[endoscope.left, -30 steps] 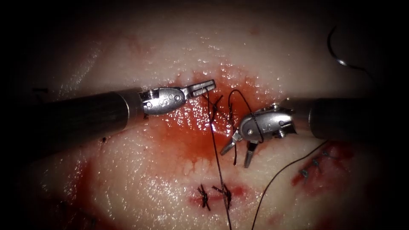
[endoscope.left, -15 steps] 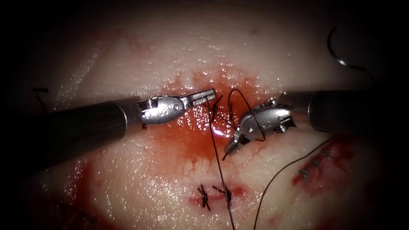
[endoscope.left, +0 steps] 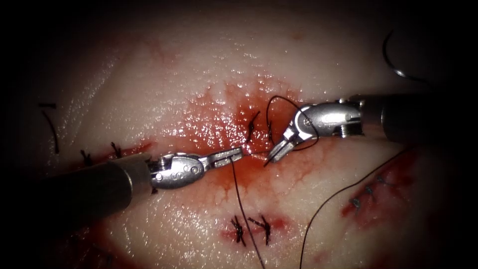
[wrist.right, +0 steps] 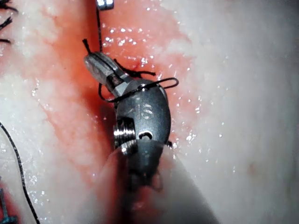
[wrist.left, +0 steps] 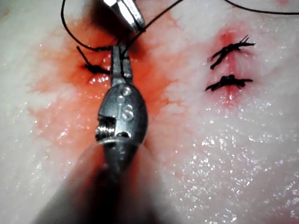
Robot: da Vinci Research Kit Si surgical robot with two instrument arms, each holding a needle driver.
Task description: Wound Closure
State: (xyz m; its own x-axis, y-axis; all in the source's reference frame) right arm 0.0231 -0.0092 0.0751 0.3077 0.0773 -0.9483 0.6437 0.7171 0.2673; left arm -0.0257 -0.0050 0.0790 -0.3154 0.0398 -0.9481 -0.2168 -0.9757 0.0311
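My left tool [endoscope.left: 237, 154] is shut on the long thread [endoscope.left: 244, 209], which runs from its jaws down toward the near edge. It shows close up as the left tool [wrist.left: 120, 63]. My right tool [endoscope.left: 277, 151] is shut on the short thread end [endoscope.left: 267, 162], just right of the fresh stitch [endoscope.left: 253, 125] in the red-stained cut. A thread loop [endoscope.left: 279, 98] lies around the right tool's jaws; the loop [wrist.right: 163, 85] crosses the right tool [wrist.right: 96, 64]. The curved needle [endoscope.left: 390, 59] lies free on the tissue at the far upper right, outside the tissue and held by neither tool.
Tied stitches [endoscope.left: 251, 228] sit below the tools, with more stitches [endoscope.left: 367, 192] at the lower right and others [endoscope.left: 99, 153] on the left above the left shaft. A slack thread [endoscope.left: 323, 204] curves across the lower right tissue. Red fluid [endoscope.left: 219, 124] pools around the cut.
The right tool's jaws closed on the short thread end and drew up and right. The left tool moved down and left with the long thread, taking up slack.
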